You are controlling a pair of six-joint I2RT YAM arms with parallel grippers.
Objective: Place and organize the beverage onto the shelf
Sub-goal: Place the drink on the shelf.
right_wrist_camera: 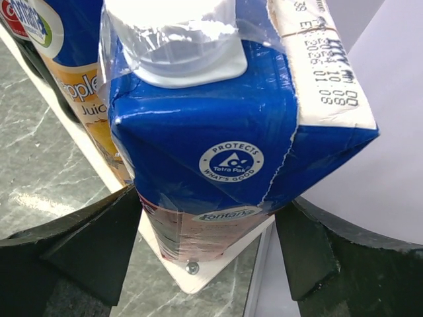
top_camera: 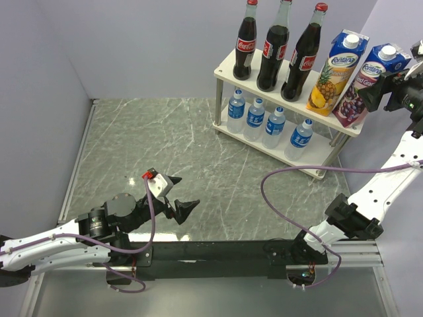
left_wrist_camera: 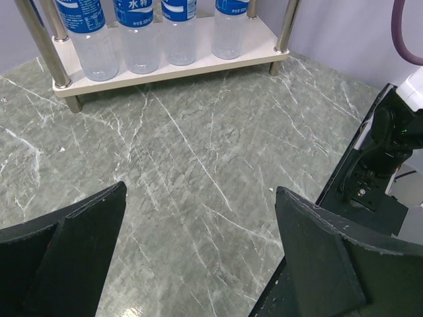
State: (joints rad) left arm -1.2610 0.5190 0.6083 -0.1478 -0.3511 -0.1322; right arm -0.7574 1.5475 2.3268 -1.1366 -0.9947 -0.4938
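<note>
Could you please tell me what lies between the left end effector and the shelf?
Only bare table lies between the left end effector and the shelf, as the left wrist view shows.

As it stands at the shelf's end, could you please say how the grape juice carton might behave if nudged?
The grape juice carton is tall and narrow and stands at the corner of the shelf, so it could probably tip or slide off. Its creased paperboard top suggests walls that may dent under a firm squeeze.
</note>
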